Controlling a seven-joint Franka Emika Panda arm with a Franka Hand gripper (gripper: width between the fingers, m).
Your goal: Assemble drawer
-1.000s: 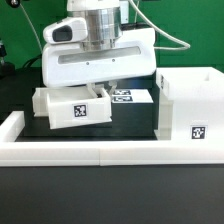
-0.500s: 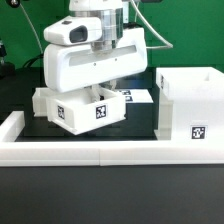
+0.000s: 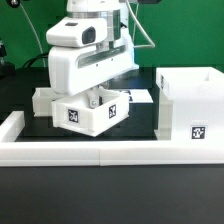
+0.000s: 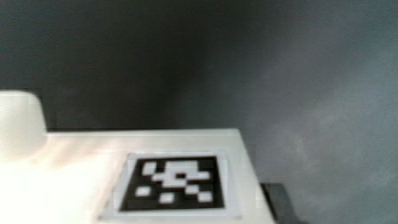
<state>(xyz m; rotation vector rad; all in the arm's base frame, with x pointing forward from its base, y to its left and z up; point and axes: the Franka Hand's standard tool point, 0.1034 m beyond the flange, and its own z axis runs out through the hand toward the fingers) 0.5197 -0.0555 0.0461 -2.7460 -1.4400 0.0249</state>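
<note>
My gripper reaches down into a small white tray with tags on its sides. It is shut on the tray's wall and holds the tray turned at an angle on the black table. A second small tray sits just behind it, toward the exterior view's left. The tall white box housing stands at the exterior view's right, apart from the held tray, with a tag on its front. The wrist view shows the held tray's white tagged wall close up and a white fingertip beside it.
A long low white wall edges the front of the black table and turns up its left side. The marker board lies flat behind the held tray, partly hidden by it.
The gripper has turned. The tray in it has swung round, so a corner now faces the camera.
</note>
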